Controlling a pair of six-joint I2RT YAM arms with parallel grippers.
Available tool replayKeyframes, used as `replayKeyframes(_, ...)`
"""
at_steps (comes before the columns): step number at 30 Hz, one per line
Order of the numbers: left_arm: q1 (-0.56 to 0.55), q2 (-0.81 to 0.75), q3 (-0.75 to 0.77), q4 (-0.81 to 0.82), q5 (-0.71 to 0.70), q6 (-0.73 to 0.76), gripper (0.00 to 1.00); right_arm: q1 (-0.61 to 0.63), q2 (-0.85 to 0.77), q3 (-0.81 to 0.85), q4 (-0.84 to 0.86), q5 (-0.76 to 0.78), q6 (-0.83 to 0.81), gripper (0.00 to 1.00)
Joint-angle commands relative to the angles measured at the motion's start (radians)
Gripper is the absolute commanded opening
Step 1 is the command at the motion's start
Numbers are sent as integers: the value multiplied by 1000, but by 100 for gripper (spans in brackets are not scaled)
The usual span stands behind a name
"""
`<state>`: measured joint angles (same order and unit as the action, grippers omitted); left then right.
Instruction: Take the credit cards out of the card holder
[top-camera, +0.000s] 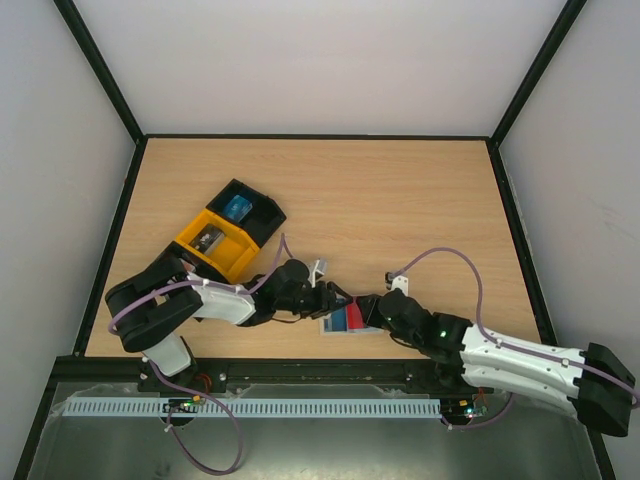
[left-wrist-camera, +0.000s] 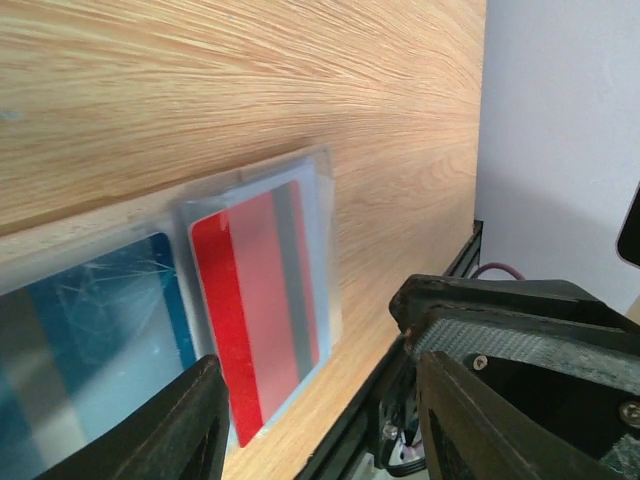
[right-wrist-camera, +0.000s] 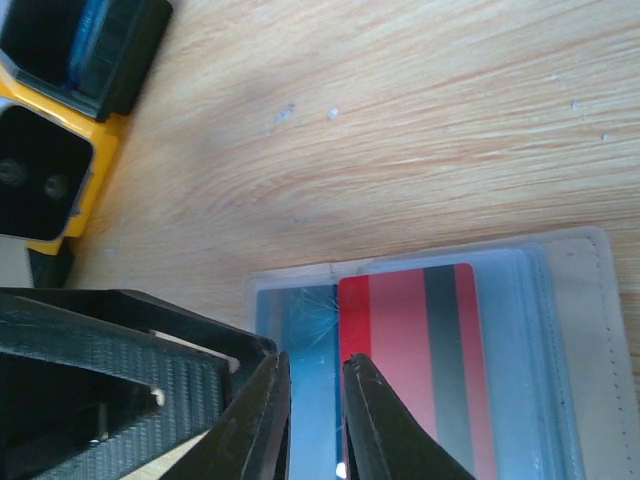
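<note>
Overhead, one card holder (top-camera: 345, 323) lies flat on the table (top-camera: 410, 200), low and centre in the frame, between the two arms. Two cards show in its clear sleeves, side by side: one red card (top-camera: 353, 318) and one blue card (top-camera: 332, 323). Both sit fully inside the sleeves.

Left wrist view: the left gripper (left-wrist-camera: 310, 350) hangs above the holder (left-wrist-camera: 318, 190) with its jaws moderately wide and nothing between them. The red card (left-wrist-camera: 255, 310) is at centre and the blue card (left-wrist-camera: 90, 330) at lower left.

Right wrist view: the right gripper (right-wrist-camera: 315, 360) has its jaws narrow with a slim gap, the tips over the seam between the blue card (right-wrist-camera: 303, 320) and the red card (right-wrist-camera: 410, 370). No card is pinched. The holder's beige border (right-wrist-camera: 590, 330) runs down the right.

Upper left of the overhead view: three joined trays, one yellow tray (top-camera: 212, 245) between two black trays (top-camera: 262, 222). One black tray holds one small blue item (top-camera: 238, 207).
</note>
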<state>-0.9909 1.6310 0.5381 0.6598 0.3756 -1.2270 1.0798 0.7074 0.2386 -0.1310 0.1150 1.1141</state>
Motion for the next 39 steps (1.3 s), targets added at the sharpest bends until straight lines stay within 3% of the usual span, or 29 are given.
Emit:
replayKeyframes(1,12,-13,-25,-7,-33,23,52,3,81,-14,68,-6,-25,16)
replayKeyframes(11,21,46,-24,30,-13,31,45,2,266,-27,134,-16,-34,15)
replayKeyframes(19,23,79,-7,50,1,32,43,-1,232,-23,50,71,-41,16)
replayKeyframes(39,22,115,13,62,9,29,41,-17,264,-32,55,75,-57,17)
